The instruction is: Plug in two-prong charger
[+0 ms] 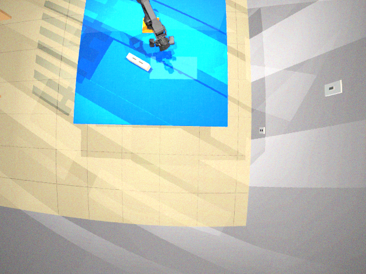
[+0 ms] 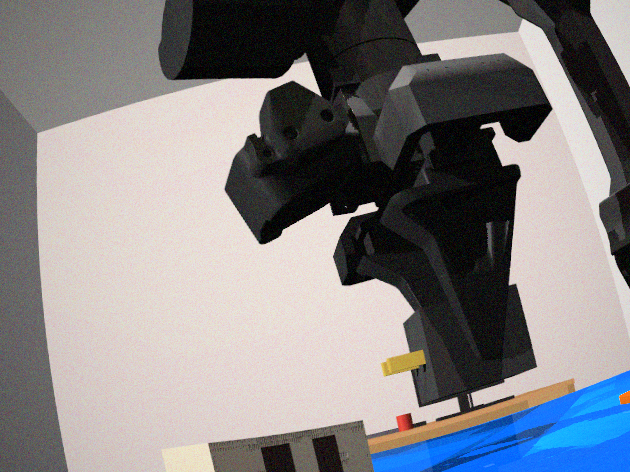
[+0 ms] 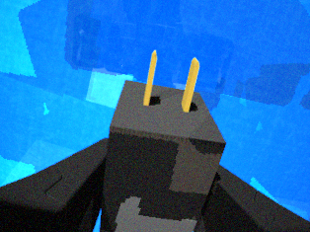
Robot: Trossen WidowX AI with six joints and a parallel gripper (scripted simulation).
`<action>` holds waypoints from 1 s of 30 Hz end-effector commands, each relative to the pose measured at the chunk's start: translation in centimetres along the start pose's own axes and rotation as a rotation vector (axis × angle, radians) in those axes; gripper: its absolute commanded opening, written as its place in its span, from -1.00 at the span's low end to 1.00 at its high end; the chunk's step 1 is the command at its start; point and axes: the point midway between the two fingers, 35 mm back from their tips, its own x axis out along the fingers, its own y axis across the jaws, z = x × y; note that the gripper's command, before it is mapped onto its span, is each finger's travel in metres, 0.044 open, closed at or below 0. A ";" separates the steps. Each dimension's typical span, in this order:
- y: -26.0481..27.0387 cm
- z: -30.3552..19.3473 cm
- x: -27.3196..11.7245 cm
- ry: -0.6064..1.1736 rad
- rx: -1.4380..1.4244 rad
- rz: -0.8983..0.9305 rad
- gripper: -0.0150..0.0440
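Observation:
My gripper (image 1: 164,46) (image 2: 472,359) (image 3: 151,155) is shut on the dark grey charger (image 2: 421,335) (image 3: 143,168), with a finger on each side of its body in the wrist view. It holds the charger above the blue table. Two parallel gold prongs (image 3: 171,83) (image 2: 403,363) stick out of the charger's front face, toward the left in the exterior view. The white power strip (image 1: 146,66) (image 2: 353,443) lies at a slant, left of and below the gripper in the top view. Its two dark outlets show; shutters cannot be made out. The fingers hide much of the charger.
A red cylinder (image 2: 404,422) stands near the wooden edge in the exterior view, between the power strip and the charger in the picture. An orange square (image 1: 146,28) is partly under the arm. A pale rectangle (image 1: 183,69) lies right of the power strip.

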 end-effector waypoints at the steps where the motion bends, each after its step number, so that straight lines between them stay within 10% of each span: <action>1: -0.8 0.1 0.1 -0.002 0.029 -0.001 -0.49; 30: -6.0 0.6 1.5 -0.001 0.221 0.006 -0.49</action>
